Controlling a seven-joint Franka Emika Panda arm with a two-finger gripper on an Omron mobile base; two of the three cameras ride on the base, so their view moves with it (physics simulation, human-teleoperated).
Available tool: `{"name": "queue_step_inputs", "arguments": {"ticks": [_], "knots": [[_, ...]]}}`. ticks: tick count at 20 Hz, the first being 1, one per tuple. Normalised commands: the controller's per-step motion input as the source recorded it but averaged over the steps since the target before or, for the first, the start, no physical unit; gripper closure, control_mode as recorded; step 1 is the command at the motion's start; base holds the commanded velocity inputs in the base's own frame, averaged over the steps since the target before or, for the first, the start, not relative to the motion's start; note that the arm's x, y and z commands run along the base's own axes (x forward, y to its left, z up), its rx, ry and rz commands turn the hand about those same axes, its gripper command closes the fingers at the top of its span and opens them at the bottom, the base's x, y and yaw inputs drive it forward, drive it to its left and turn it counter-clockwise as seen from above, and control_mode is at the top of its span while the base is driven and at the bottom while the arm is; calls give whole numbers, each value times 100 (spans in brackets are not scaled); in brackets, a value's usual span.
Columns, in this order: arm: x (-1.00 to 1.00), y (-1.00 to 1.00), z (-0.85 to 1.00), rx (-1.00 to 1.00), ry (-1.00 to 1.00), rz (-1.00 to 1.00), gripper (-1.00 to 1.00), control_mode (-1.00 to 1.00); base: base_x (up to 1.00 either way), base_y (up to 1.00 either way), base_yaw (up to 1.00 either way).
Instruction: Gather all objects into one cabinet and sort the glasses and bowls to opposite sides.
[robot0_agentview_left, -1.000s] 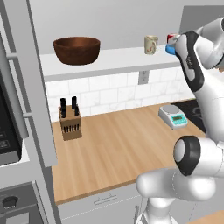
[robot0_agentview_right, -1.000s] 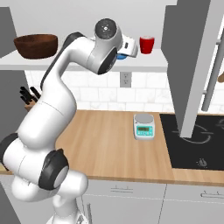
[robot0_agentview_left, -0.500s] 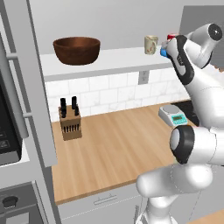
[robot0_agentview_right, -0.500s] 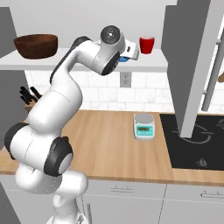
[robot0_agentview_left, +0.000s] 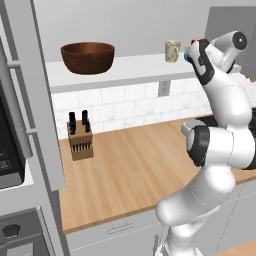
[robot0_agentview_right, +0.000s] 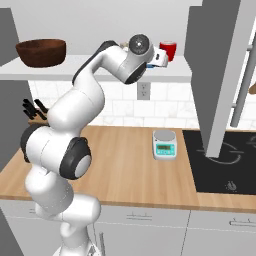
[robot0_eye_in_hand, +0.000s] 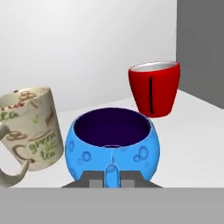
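gripper (robot0_eye_in_hand: 112, 178) – pinching blue mug (robot0_eye_in_hand: 112, 141) handle | shelf (robot0_eye_in_hand: 192, 144) – between beige mug, red cup (robot0_eye_in_hand: 154, 89)

The left base view looks forward and down from behind the arm's left; the right base view does so from its right. Both share the white shelf board (robot0_agentview_left: 125, 70) (robot0_agentview_right: 100, 67) and wooden counter (robot0_agentview_left: 135, 170) (robot0_agentview_right: 125, 165). The hand view faces along the shelf at close range.

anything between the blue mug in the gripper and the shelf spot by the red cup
Nothing visible. The gripper is shut on the blue mug, with the beige mug to one side and the red cup beyond; bare shelf lies between mug and cup.
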Motion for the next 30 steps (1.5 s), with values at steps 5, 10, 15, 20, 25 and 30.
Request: {"name": "queue_step_inputs", "arguments": {"ticks": [5,10,15,20,25,30], "knots": [[6,-16,2,1,0,4,-100,-100,0,0,0],[0,1,32,5,-1,9,-100,-100,0,0,0],[-41,-8,53,4,-17,11,-100,-100,0,0,0],[-40,18,-24,-4,-2,1,-100,-100,0,0,0],[-95,40,-70,-21,2,-4,-100,-100,0,0,0],[-100,37,-8,-12,1,-19,-100,-100,0,0,0]]}}
